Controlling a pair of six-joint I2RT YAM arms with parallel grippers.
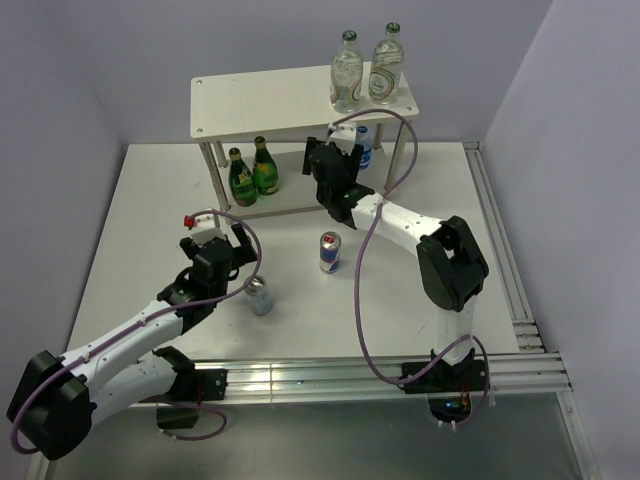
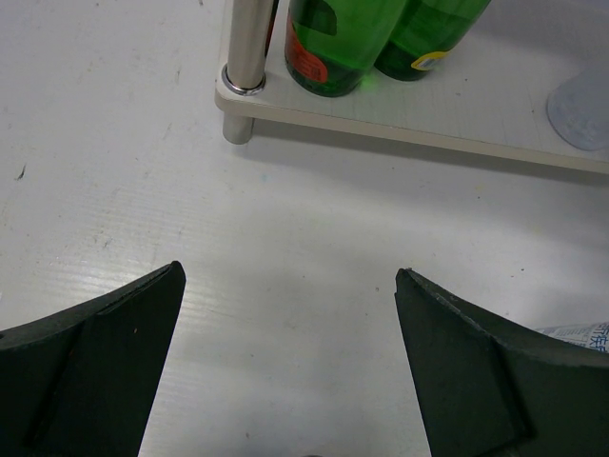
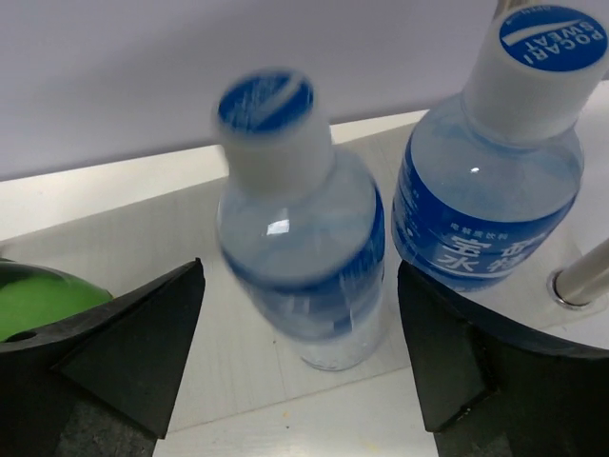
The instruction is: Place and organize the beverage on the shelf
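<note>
Just inside the shelf [image 3: 143,238] edge, bottle [image 3: 304,248] sits between right fingers [image 3: 114,352].

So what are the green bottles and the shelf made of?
The green bottles look like glass, though it could be plastic: see-through and glossy. The shelf boards look like pale wood or laminate, matte with faint grain. Its legs look like shiny metal, silvery and reflective.

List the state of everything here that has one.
left gripper: open, empty
right gripper: open around nearer blue bottle
nearer blue bottle: capped, standing on lower tier, ungripped
other blue bottle: capped, standing, lower tier
green bottles: upright, lower tier
clear bottles: upright, top tier
red-blue can: upright on table
silver can: upright on table
</note>
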